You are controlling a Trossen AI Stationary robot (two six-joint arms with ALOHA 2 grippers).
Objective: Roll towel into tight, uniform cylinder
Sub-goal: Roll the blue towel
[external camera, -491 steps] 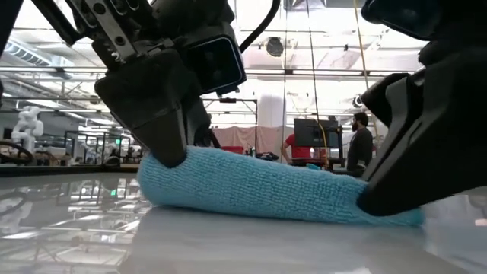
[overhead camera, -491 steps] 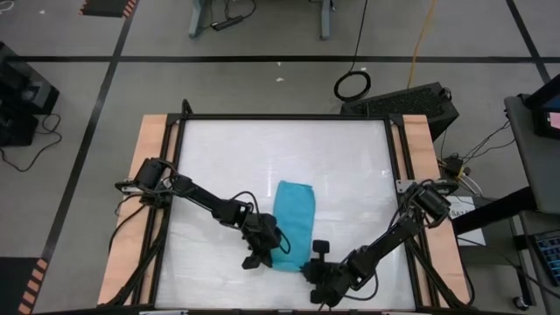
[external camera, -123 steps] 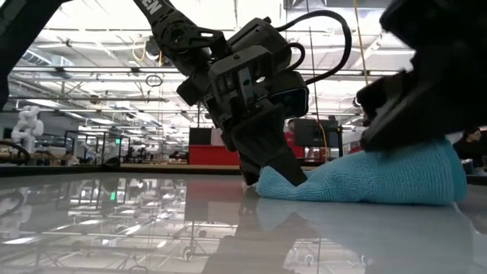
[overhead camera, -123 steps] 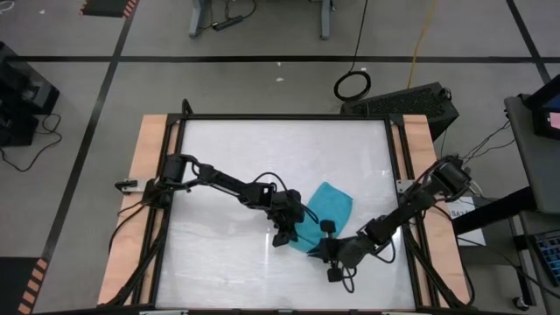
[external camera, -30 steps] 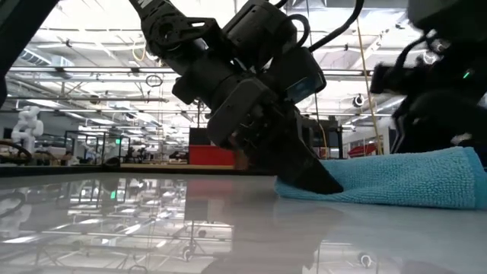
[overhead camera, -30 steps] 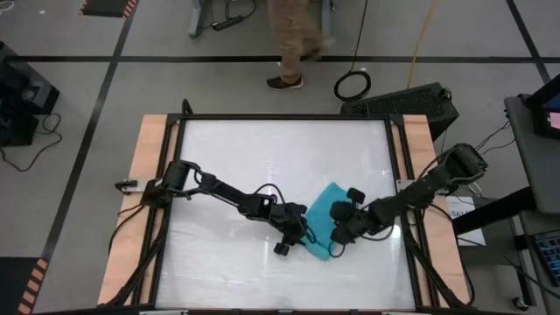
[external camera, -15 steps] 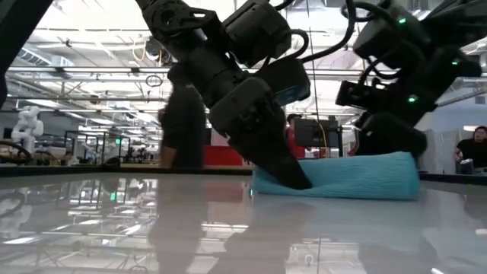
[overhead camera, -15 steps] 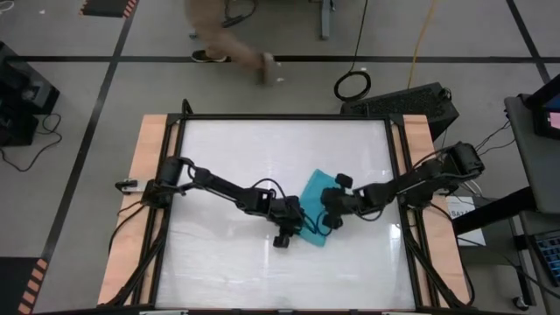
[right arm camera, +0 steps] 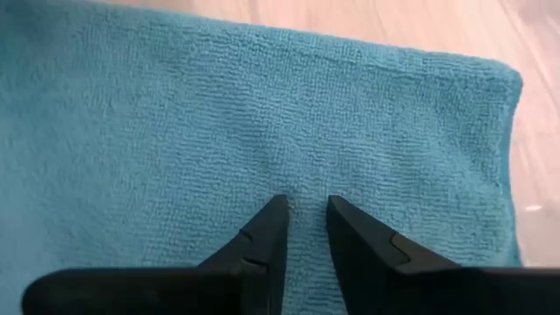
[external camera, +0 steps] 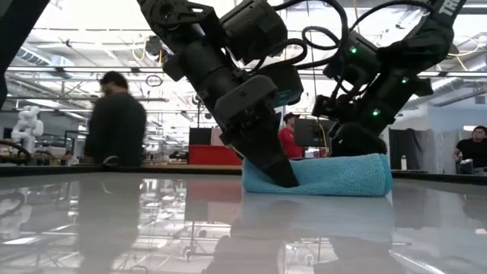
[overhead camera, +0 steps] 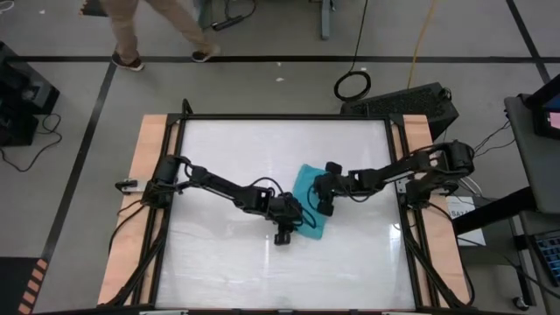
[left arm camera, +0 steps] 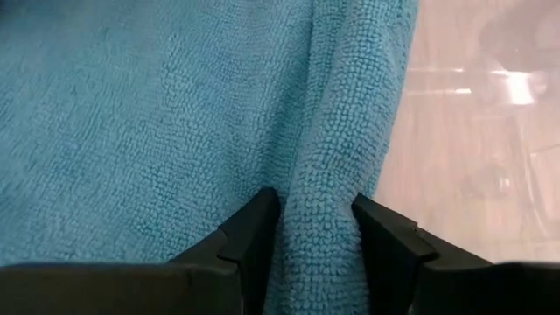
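The turquoise towel (overhead camera: 308, 182) lies as a low, thick bundle on the white tabletop (overhead camera: 227, 149), right of centre. In the low view the towel (external camera: 335, 176) is a flat roll resting along its length. My left gripper (overhead camera: 300, 220) comes from the table's left and is shut on the towel's near-left end. In the low view the left gripper (external camera: 283, 176) reaches down to the tabletop. My right gripper (overhead camera: 320, 203) comes from the right and is part open on the towel's top. There the right gripper (external camera: 358, 148) sits on the roll. My left gripper pinches a raised ridge of the towel beside its long edge (left arm camera: 324, 219) between its two fingers (left arm camera: 258, 223). It slants down from the table's left. The towel stays on the table. My right gripper has its part-open fingers (right arm camera: 271, 229) down on the towel's upper face, no cloth pinched between them. It slants down from the table's right; the towel lies on the table.
Wooden rails (overhead camera: 150, 157) run along the table's left and right sides. A person (overhead camera: 149, 26) walks on the floor past the far edge. Bare tabletop lies left of and in front of the towel.
My right gripper has gone toward the table's far edge, and the towel has slid and turned with it toward the table's middle. My left gripper has shifted a little toward the far edge with the towel's end. My left gripper has kept its hold. A person has walked past behind the table.
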